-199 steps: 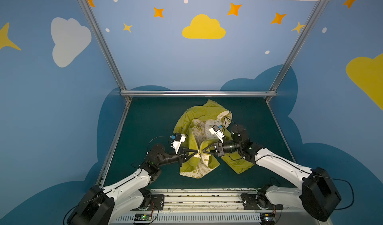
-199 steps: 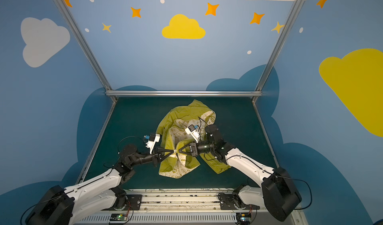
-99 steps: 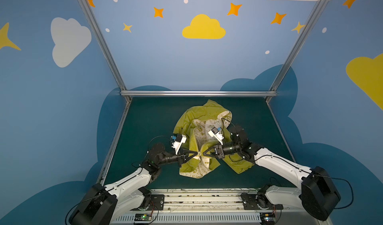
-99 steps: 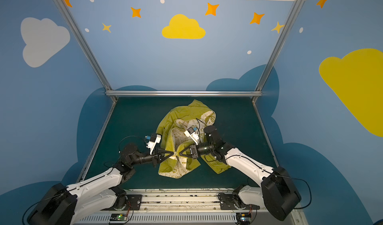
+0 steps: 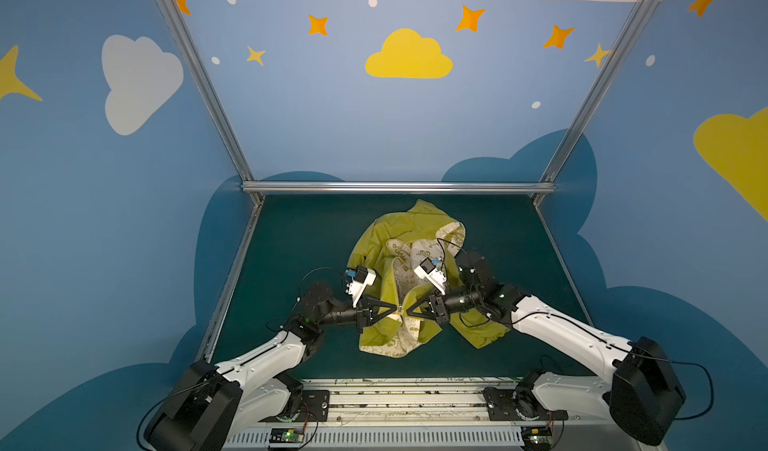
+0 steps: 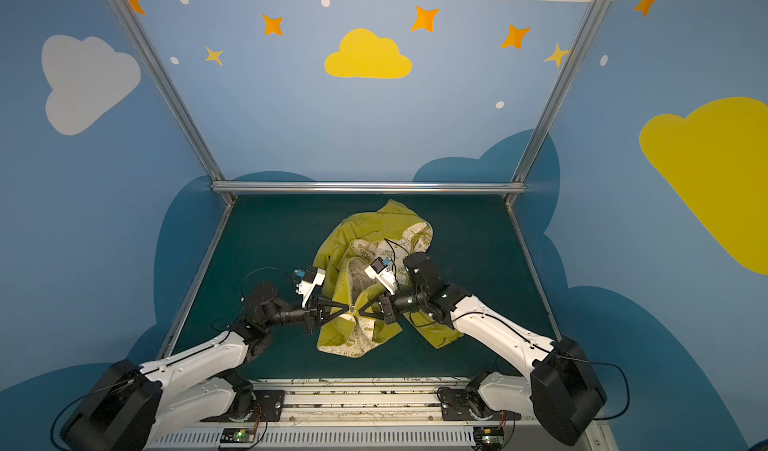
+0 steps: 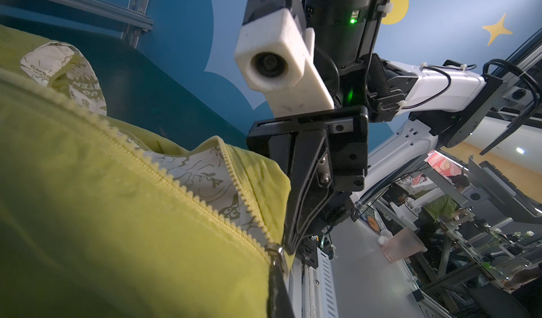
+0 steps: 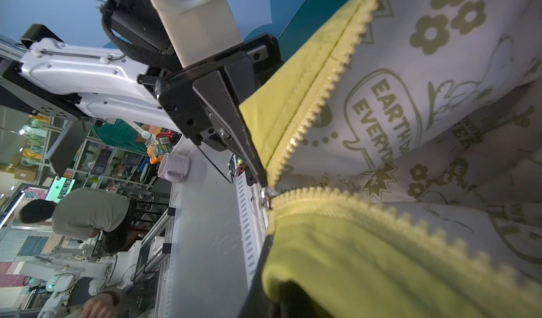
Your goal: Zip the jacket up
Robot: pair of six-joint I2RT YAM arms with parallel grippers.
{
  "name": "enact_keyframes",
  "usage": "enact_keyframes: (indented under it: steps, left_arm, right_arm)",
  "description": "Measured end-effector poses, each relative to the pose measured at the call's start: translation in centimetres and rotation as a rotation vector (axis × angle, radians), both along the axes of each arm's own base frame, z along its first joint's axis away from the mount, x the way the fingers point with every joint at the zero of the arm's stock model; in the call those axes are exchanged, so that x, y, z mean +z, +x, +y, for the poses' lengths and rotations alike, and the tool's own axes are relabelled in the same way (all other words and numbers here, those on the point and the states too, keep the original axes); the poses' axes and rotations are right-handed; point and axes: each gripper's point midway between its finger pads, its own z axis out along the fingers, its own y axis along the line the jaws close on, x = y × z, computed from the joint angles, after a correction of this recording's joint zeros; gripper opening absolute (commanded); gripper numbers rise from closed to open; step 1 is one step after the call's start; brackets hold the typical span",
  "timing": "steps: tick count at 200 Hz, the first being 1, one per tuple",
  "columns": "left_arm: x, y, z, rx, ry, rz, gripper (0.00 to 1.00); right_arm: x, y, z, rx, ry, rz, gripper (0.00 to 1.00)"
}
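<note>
The mustard-yellow jacket (image 5: 395, 237) (image 6: 365, 228) lies crumpled in the middle of the green mat, its cream printed lining showing through the open front. The zipper's two toothed rows run together into the metal slider (image 7: 276, 253) (image 8: 265, 195). My left gripper (image 5: 395, 311) (image 6: 348, 308) (image 7: 277, 262) comes in from the left and is shut on the jacket's edge at the slider. My right gripper (image 5: 409, 309) (image 6: 360, 308) (image 8: 268, 237) faces it tip to tip, shut on the opposite edge. Both sets of fingers are in plain view above the fabric.
The green mat (image 5: 299, 237) is bounded by a metal rail (image 5: 395, 187) at the back and slanted rails at both sides. The arm-base track (image 5: 407, 399) runs along the near edge. Blue painted walls enclose the cell.
Both grippers stay pinched together at the same spot on the jacket. The right wrist has shifted slightly toward the left and the near edge.
</note>
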Motion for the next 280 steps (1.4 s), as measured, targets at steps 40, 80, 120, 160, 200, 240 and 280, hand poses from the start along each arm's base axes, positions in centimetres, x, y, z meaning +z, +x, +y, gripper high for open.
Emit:
enact_keyframes:
  steps: [40, 80, 120, 160, 200, 240, 280]
  left_arm:
    - [-0.1, 0.0, 0.0, -0.025, 0.006, 0.019, 0.03]
    - [-0.5, 0.0, 0.2, -0.028, 0.015, 0.041, 0.03]
    - [-0.2, 0.2, 0.4, -0.018, 0.011, 0.040, 0.03]
    - [-0.7, 0.0, 0.6, -0.016, 0.027, 0.068, 0.03]
    - [-0.2, 0.2, 0.9, 0.002, 0.023, 0.050, 0.03]
    - [0.2, 0.1, 1.0, 0.001, 0.018, 0.020, 0.03]
    - [-0.2, -0.1, 0.9, -0.016, 0.023, 0.034, 0.03]
  right_arm:
    - [-0.1, -0.6, 0.2, 0.044, 0.004, -0.076, 0.00]
    - [-0.2, -1.5, 0.6, 0.083, -0.006, -0.129, 0.00]
    - [-0.7, -1.0, 0.9, 0.059, -0.032, -0.152, 0.00]
    - [-1.7, -1.0, 1.1, 0.043, -0.072, -0.130, 0.03]
    - [-1.2, -1.6, -0.7, 0.009, -0.144, -0.139, 0.35]
    - [0.8, -1.8, -2.9, -0.041, -0.170, -0.189, 0.50]
    - [5.2, 1.0, -2.6, -0.092, -0.090, -0.329, 0.51]
